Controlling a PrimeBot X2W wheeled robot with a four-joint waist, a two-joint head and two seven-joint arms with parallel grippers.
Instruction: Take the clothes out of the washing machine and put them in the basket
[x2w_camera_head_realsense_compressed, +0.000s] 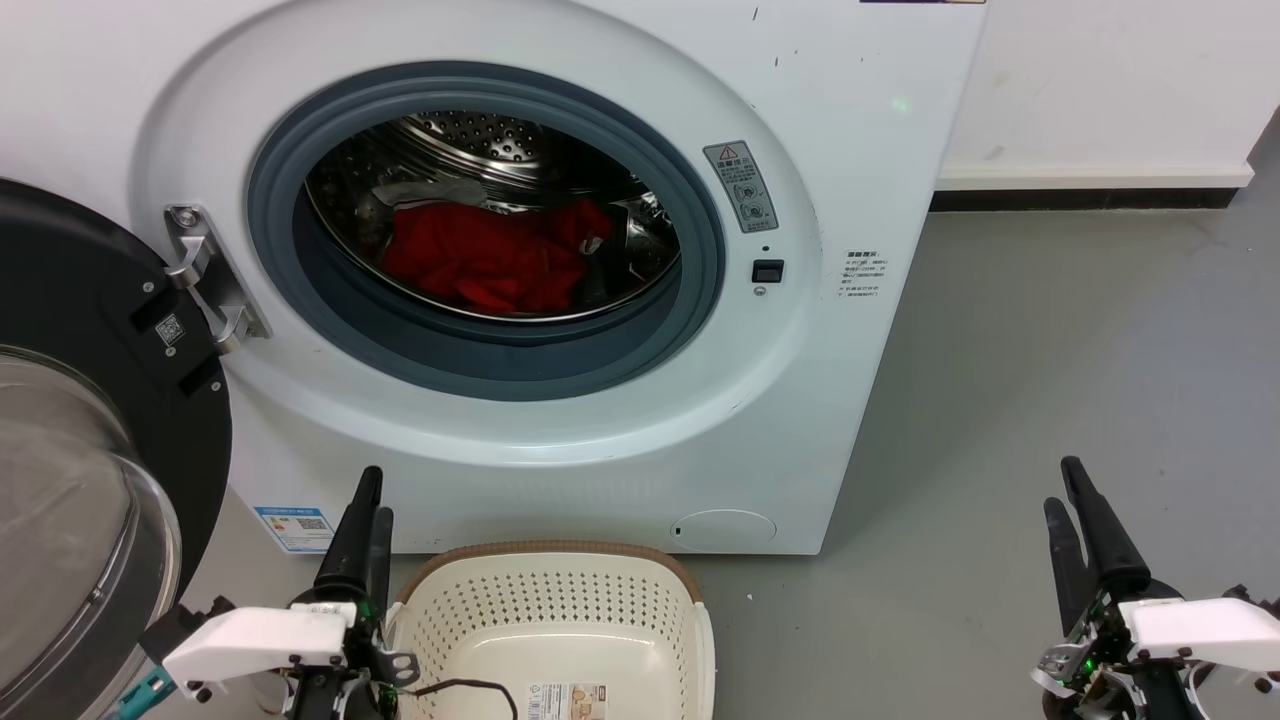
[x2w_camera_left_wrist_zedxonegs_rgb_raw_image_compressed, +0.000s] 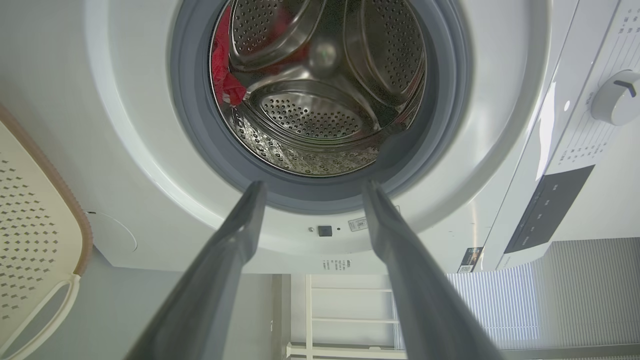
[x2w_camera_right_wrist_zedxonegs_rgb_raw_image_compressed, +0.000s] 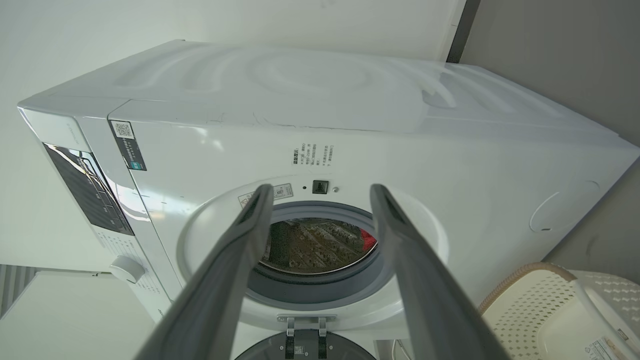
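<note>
The washing machine (x2w_camera_head_realsense_compressed: 560, 420) stands with its porthole open. The red clothes (x2w_camera_head_realsense_compressed: 490, 262) lie heaped at the bottom of its steel drum, and a sliver of them shows in the wrist views (x2w_camera_left_wrist_zedxonegs_rgb_raw_image_compressed: 222, 70) (x2w_camera_right_wrist_zedxonegs_rgb_raw_image_compressed: 367, 240). The cream basket (x2w_camera_head_realsense_compressed: 560, 600) sits on the floor right in front of the machine and holds no clothes. My left gripper (x2w_camera_head_realsense_compressed: 376, 497) is raised well above the basket's left rim, fingers open and holding nothing (x2w_camera_left_wrist_zedxonegs_rgb_raw_image_compressed: 314, 186). My right gripper (x2w_camera_head_realsense_compressed: 1062, 487) hangs over the bare floor well right of the machine, also open with nothing in it (x2w_camera_right_wrist_zedxonegs_rgb_raw_image_compressed: 321, 189).
The black-framed glass door (x2w_camera_head_realsense_compressed: 90, 420) is swung open to the left, close to my left arm. Grey floor (x2w_camera_head_realsense_compressed: 1050, 350) stretches to the right of the machine up to a white wall with a dark skirting strip. A thin cable (x2w_camera_head_realsense_compressed: 470, 688) hangs over the basket's near edge.
</note>
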